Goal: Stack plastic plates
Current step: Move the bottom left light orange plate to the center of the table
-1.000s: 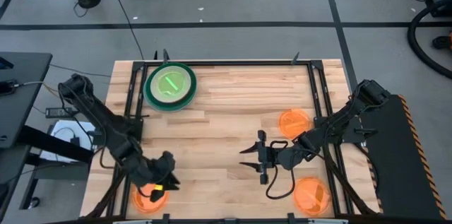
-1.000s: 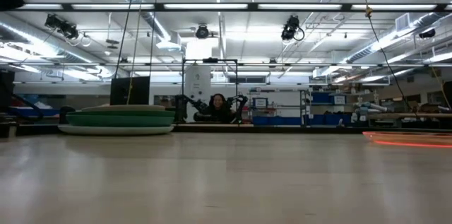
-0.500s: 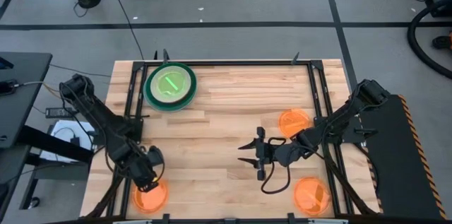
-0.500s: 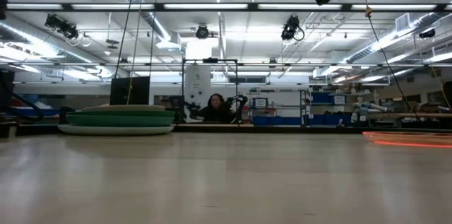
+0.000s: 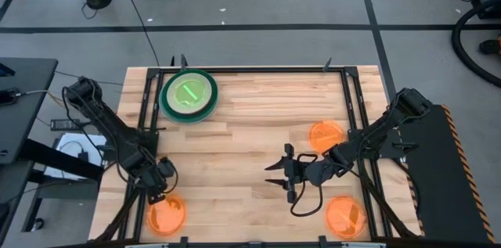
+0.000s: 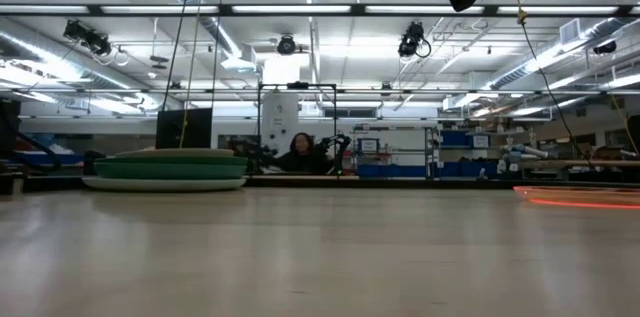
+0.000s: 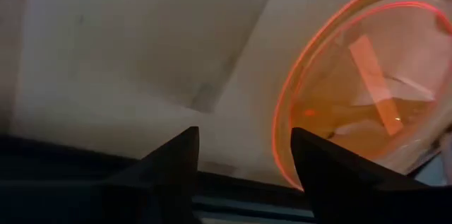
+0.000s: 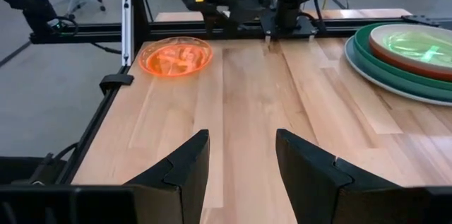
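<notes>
You see the left gripper [image 5: 159, 193] at the near-left corner of the table [image 5: 250, 123], its fingers spread and holding nothing; the small orange plate [image 5: 166, 217] lies just beside it, on the side toward the table's near edge, flat on the wood; in the left wrist view the same orange plate [image 7: 367, 83] shows its rim between the dark fingers and runs behind the right-hand one, so judge it released rather than grasped.

Take the stack [image 5: 189, 95] as your landmark: it stands at the far-left of the table, a neon-green plate [image 5: 189, 91] uppermost on the wider teal and dark-green plates; from the stack, the left gripper's orange plate lies straight toward the near edge, well apart; a round plate has no long axis, so approach from any side serves.

Two further orange plates lie far to the right of the stack: one [image 5: 325, 135] at mid-depth, one [image 5: 345, 217] at the near-right corner; the right gripper [image 5: 275, 175] hovers between them and the table's centre, fingers parted and empty, pointing toward the table's left edge.

The left arm is the nearer to the near-left plate; the right arm is the nearer to the other two; the bare wood between each plate and the stack carries no obstacle, though the black frame rail [image 5: 145, 115] runs close beside the left arm's path.
</notes>
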`<action>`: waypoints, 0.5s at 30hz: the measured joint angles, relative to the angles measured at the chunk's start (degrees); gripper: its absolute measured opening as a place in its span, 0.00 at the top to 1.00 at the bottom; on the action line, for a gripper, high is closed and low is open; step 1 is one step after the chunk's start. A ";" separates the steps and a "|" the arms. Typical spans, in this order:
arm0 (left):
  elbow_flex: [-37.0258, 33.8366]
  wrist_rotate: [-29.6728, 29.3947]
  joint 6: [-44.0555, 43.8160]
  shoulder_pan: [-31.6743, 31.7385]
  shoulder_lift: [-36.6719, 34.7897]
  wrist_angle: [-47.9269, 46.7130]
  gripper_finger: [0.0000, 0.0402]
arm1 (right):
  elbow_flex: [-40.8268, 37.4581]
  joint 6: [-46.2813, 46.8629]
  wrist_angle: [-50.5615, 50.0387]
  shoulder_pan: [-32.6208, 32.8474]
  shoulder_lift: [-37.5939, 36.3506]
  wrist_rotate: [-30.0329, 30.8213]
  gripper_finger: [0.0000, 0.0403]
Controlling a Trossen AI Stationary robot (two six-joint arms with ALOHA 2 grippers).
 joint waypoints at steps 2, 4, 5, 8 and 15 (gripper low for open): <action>-1.17 0.11 0.59 0.00 -0.70 3.52 0.44 | 0.00 0.04 0.01 0.08 0.00 0.02 0.57; -2.24 -0.13 2.02 -0.15 -0.93 6.82 0.45 | 0.00 0.12 -0.01 0.18 0.00 -0.02 0.57; -2.92 -0.84 2.58 -0.45 -0.87 7.50 0.46 | 0.00 0.40 0.01 0.21 0.00 -0.02 0.57; -5.61 -1.93 2.60 -1.46 -0.84 7.42 0.47 | 0.00 1.36 -0.13 0.21 0.00 -0.02 0.57; -7.04 -2.05 2.28 -2.45 -0.79 14.17 0.53 | 0.00 1.48 -0.35 0.23 0.00 -0.02 0.57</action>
